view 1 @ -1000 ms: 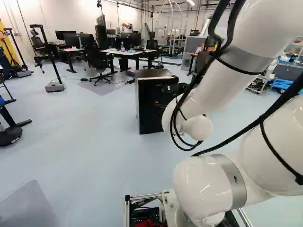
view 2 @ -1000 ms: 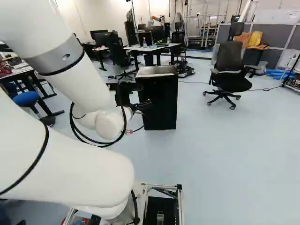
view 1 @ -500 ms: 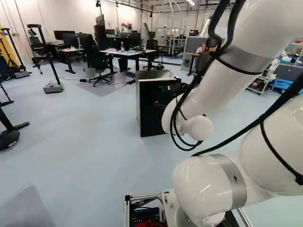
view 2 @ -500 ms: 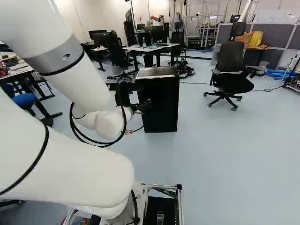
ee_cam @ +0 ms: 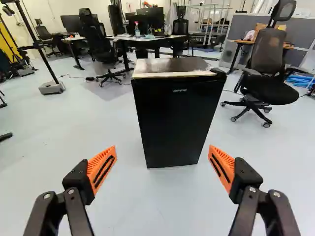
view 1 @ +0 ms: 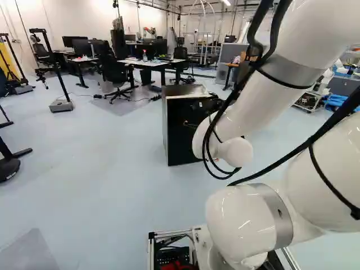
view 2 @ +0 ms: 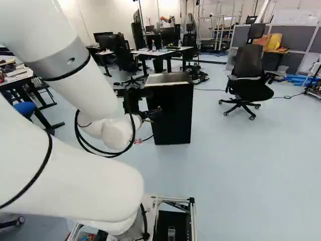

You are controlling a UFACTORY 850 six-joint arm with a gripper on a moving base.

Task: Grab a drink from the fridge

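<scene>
The white arm reaches forward from the base. At its tip the end effector is spread wide and pinches nothing, an orange pad on the side away from the office chair and its twin facing it.

Past the pads comes a stretch of floor, then the fridge, which is the thing to reach first. It lies straight ahead of the end effector, nearly centred on the gap between the fingers, and well apart from them. Its long axis runs upright from the floor, while the fingers part side to side, across that axis. The dark front faces the arm and looks closed; the drink is hidden, presumably inside.

At the top's front corner nearer the office chair sits a small dark piece, perhaps a hinge cover. If so, the door frees at the opposite upright edge, and the next approach should go forward and toward that side. Coming in dead centre would likely just press the flat front.

Farther back, beyond the fridge, stands a bench.
</scene>
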